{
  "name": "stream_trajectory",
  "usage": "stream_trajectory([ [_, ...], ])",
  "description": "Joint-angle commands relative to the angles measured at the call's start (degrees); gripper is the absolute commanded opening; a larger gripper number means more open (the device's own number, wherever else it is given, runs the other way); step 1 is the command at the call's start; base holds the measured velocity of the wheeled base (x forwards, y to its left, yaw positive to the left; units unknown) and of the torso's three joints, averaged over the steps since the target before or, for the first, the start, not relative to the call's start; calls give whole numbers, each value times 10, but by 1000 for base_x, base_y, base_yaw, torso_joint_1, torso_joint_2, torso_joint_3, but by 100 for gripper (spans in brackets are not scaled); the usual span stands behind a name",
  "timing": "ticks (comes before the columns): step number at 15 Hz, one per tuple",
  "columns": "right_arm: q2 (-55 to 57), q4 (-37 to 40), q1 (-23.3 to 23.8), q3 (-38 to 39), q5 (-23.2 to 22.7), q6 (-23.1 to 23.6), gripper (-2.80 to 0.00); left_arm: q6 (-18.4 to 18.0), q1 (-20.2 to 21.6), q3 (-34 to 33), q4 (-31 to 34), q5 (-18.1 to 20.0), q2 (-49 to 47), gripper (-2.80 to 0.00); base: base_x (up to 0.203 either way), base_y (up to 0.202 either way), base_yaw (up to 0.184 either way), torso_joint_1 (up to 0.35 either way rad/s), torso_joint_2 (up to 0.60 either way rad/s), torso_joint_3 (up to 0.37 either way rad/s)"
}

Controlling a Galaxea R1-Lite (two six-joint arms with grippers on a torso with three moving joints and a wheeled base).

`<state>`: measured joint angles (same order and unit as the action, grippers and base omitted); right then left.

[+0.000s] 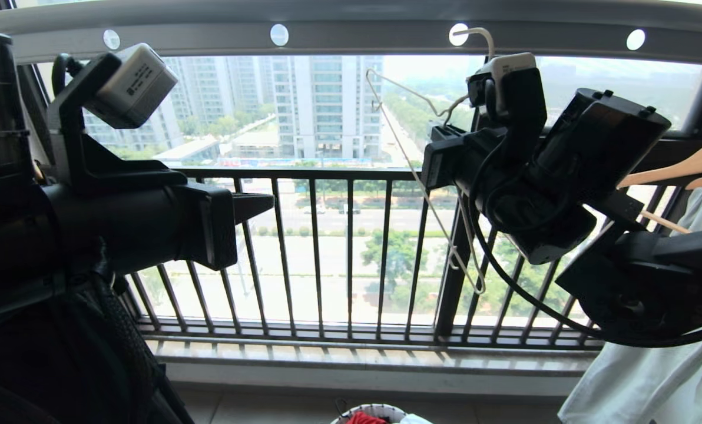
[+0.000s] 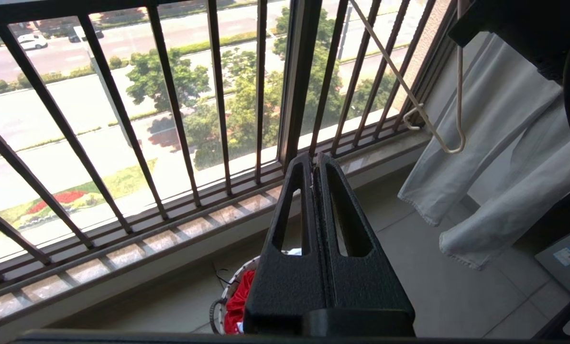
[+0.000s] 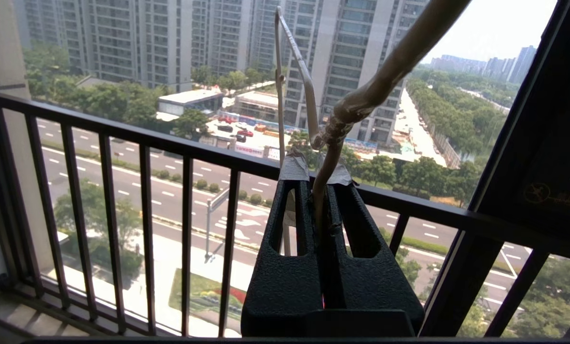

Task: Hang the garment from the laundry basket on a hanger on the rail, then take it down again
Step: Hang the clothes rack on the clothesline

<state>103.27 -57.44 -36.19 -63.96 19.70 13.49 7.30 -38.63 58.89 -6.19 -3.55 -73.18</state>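
Head view: the right gripper (image 1: 439, 162), right of centre, is pinching the hanger (image 1: 421, 188), whose hook is sitting in the rail (image 1: 351, 26) along the top; the left gripper (image 1: 262, 206) is hanging mid-left, empty; the laundry basket (image 1: 377, 410) is showing at the bottom edge with the garment (image 1: 366, 418) inside. Left wrist view: the fingers (image 2: 309, 191) are pressing together on nothing, with the basket below. Right wrist view: the fingers (image 3: 294, 200) are clamping the hanger's neck at centre.

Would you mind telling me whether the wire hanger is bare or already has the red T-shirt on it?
Bare: the hanger shows only wire, while the red T-shirt lies in the laundry basket.
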Motion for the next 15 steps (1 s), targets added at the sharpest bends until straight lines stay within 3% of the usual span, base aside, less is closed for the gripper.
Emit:
stream_trajectory([
  [1, 21, -3, 0, -18, 1, 1, -280, 1, 0, 3, 0, -2, 7, -280, 0, 0, 0, 0, 0, 0],
  [7, 40, 29, 34, -57, 3, -1, -280, -1, 0, 6, 4, -11, 25, -280, 0, 0, 0, 0, 0, 0],
  [13, 32, 36, 42, -70, 3, 0, -280, -1, -1, 6, 3, -11, 29, -280, 0, 0, 0, 0, 0, 0],
  [15, 34, 70, 43, -85, 3, 0, -280, -1, -1, 6, 3, -11, 32, -280, 0, 0, 0, 0, 0, 0],
])
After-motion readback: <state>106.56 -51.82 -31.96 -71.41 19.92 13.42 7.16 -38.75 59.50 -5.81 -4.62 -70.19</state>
